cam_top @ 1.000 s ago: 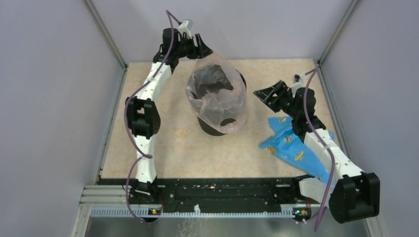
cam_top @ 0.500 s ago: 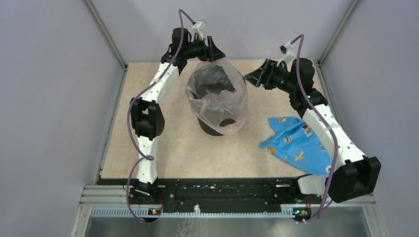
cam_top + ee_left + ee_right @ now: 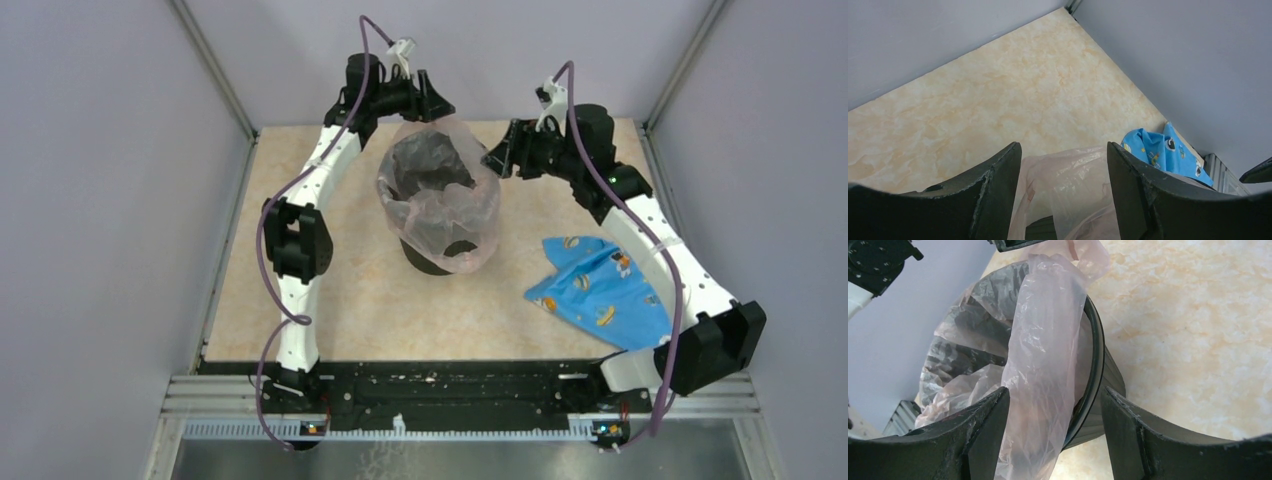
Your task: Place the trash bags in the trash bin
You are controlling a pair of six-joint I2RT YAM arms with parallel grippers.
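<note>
The black trash bin [image 3: 428, 263] stands mid-table. A pale-pink translucent trash bag [image 3: 440, 205] sits in its mouth and billows over the rim, hanging down the near side. My left gripper [image 3: 436, 106] is at the bin's far rim, open. In the left wrist view [image 3: 1064, 150] bag film [image 3: 1083, 172] rises between the fingers, unclamped. My right gripper [image 3: 494, 160] is at the bin's right rim, open. In the right wrist view [image 3: 1055, 392] its fingers straddle the bag film [image 3: 1043, 340] and the bin's rim [image 3: 1096, 355].
A blue patterned cloth [image 3: 600, 292] lies on the table to the right of the bin, under the right arm; it also shows in the left wrist view [image 3: 1158, 152]. Grey walls enclose the table on the left, back and right.
My right gripper has swung from beside the blue cloth up and left to the bin's right rim. My left gripper has shifted slightly right at the far rim. The bag has hardly moved.
</note>
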